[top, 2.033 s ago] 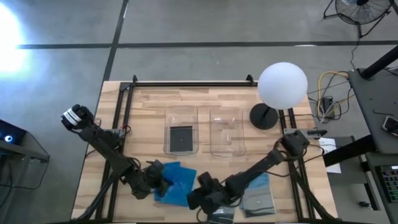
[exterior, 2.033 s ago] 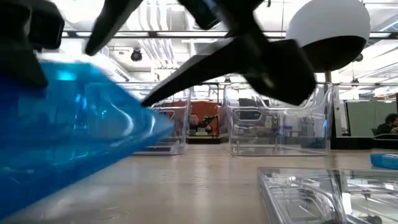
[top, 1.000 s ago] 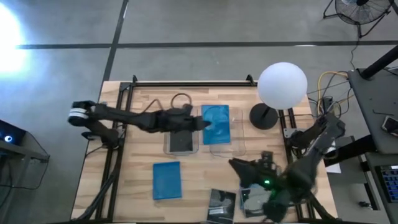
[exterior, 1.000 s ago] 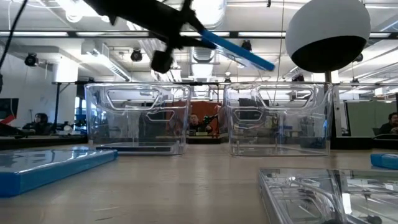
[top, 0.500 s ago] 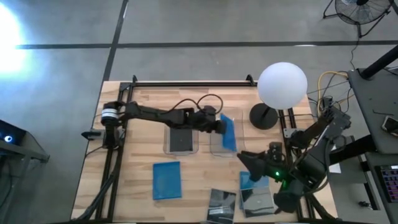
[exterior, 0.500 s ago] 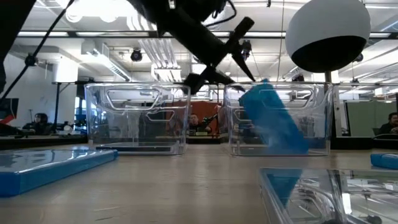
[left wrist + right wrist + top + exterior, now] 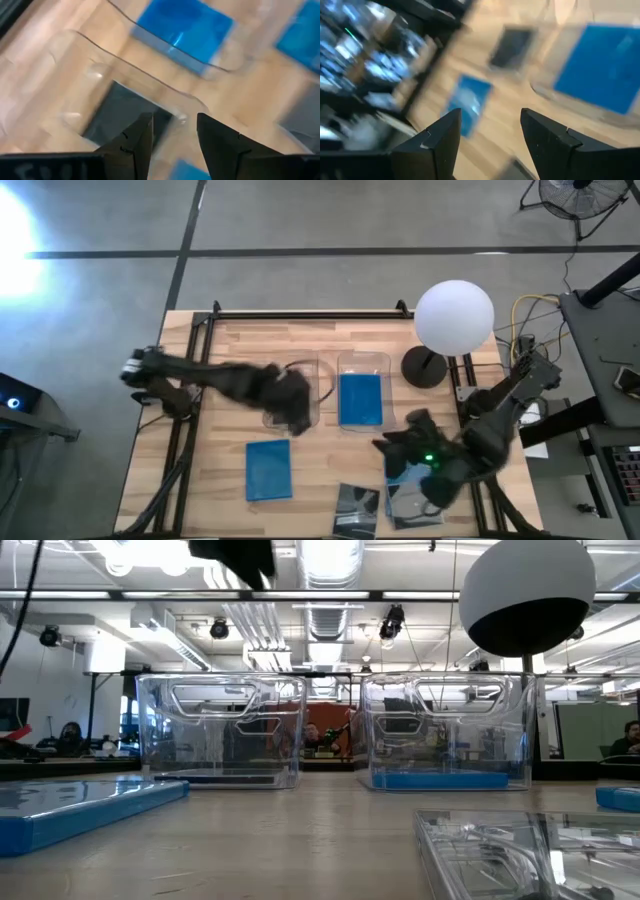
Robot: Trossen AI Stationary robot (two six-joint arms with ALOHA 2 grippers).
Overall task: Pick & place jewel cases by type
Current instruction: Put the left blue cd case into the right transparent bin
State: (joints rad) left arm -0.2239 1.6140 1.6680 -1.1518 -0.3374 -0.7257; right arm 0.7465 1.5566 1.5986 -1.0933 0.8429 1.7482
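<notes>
A blue jewel case (image 7: 360, 399) lies flat on the floor of the right clear bin (image 7: 345, 363); it also shows as the blue case (image 7: 440, 780) in the low view. A dark jewel case (image 7: 125, 110) lies in the left bin (image 7: 215, 730). My left gripper (image 7: 172, 135) hovers open above the left bin's right side, holding nothing. Another blue case (image 7: 268, 470) lies on the table near the front. Two dark cases (image 7: 357, 510) (image 7: 415, 505) lie at the front right. My right gripper (image 7: 490, 130) is open and empty above the table, front right of the bins.
A lamp with a white globe (image 7: 454, 315) and a dark base (image 7: 424, 367) stands right of the bins. A blue case (image 7: 398, 471) lies partly under my right arm. Bare wood lies between the bins and the front cases.
My left gripper has carried the blue case over the right bin, tipped it on edge and let it go; the case now lies flat on the bin's floor. The gripper has then swung back toward the table's left and near side, over the left bin.
</notes>
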